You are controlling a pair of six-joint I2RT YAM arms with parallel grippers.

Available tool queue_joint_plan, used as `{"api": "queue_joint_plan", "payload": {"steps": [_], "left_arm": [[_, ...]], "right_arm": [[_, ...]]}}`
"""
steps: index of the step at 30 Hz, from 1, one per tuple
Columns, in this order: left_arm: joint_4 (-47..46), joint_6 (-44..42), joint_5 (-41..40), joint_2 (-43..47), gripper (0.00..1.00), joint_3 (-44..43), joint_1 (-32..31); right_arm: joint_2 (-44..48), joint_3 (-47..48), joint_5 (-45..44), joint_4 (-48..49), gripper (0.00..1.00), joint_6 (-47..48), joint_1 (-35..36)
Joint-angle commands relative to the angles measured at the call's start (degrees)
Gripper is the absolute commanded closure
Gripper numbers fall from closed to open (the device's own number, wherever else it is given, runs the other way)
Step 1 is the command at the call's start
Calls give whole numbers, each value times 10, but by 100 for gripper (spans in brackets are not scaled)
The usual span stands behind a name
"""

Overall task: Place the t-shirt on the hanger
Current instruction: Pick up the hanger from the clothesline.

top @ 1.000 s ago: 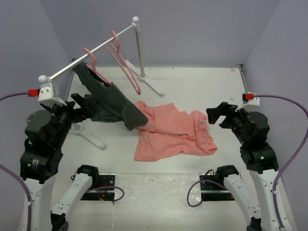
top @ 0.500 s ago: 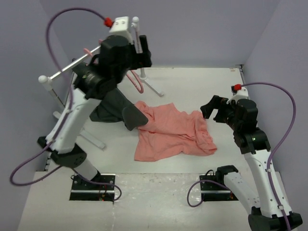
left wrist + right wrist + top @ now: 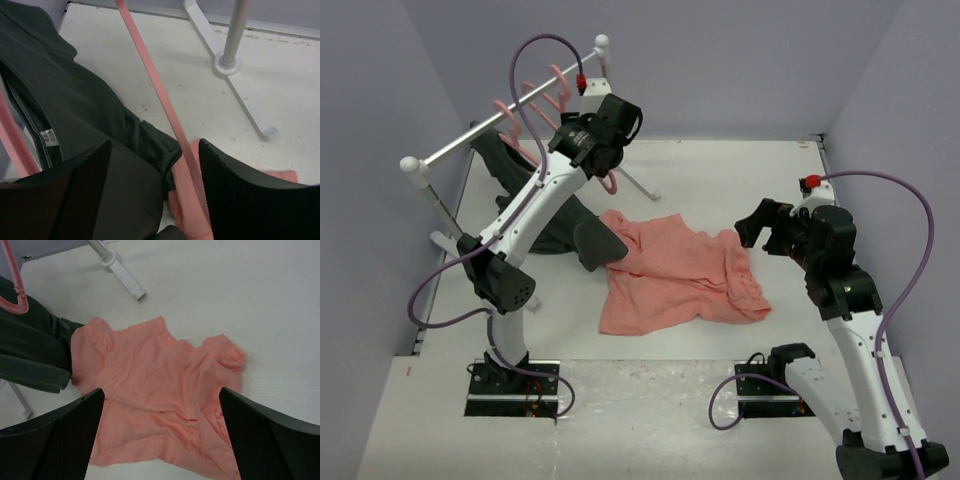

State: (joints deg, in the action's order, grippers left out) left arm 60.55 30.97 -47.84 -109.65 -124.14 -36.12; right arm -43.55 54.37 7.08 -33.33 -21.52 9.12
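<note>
While left gripper point(image 3: 154, 150), right gripper point(image 3: 161, 394) gape, t-shirt point(image 3: 680, 275) on white table point(image 3: 740, 180); walls point(image 3: 740, 60) seemingly lilac.

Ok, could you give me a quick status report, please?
Both open: left hand at the hanger, right hand over the t-shirt. T-shirt crumpled on the table, not hung. In the way: grey garment, sleeve against its edge.
</note>
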Motion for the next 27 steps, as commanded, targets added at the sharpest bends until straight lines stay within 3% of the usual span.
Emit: {"api": "queue_joint_plan", "payload": {"steps": [1, 7, 13, 17, 21, 23, 27], "left_arm": [[-45, 9, -4, -15, 31, 1, 7], [-49, 10, 9, -22, 57, 6, 11], [-60, 19, 13, 5, 68, 41, 11], [-62, 21, 18, 16, 86, 51, 11], [-66, 20, 22, 20, 90, 54, 15], [-65, 21, 27, 19, 100, 54, 17], [-63, 23, 31, 30, 100, 53, 18]], "right_arm": [[-10, 6, 18, 20, 1, 3, 1], [-14, 5, 24, 24, 1, 3, 1], [-18, 6, 29, 26, 1, 3, 0], [-15, 6, 29, 25, 1, 3, 1], [-14, 6, 30, 23, 1, 4, 1], [-13, 6, 29, 23, 1, 4, 1], [-14, 6, 29, 25, 1, 4, 1]]}}
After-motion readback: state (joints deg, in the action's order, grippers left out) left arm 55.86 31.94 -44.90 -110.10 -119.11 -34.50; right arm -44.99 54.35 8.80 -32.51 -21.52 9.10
